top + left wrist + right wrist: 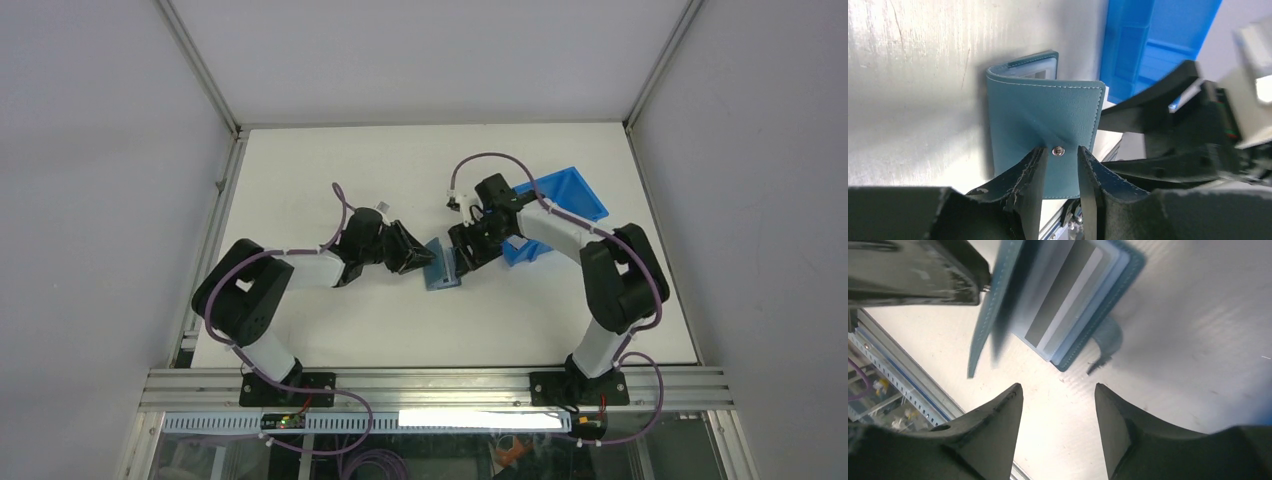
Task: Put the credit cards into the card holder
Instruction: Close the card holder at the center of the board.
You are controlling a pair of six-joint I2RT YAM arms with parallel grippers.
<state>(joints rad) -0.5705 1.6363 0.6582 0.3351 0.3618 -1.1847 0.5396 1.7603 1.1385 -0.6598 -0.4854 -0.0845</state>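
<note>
Now | step: card [1068, 300] seated in holder [1043, 115]; left pincer [1063, 152] barely parted, propping it open; right pincer [1058, 390] wide, empty | next: probably fetch another card, holder kept open

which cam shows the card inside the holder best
Right wrist: it looks into the open card holder, where the credit card shows its grey face and dark stripe. Left wrist shows mostly the holder's outer cover; top external shows the holder small, card indistinguishable.
</note>
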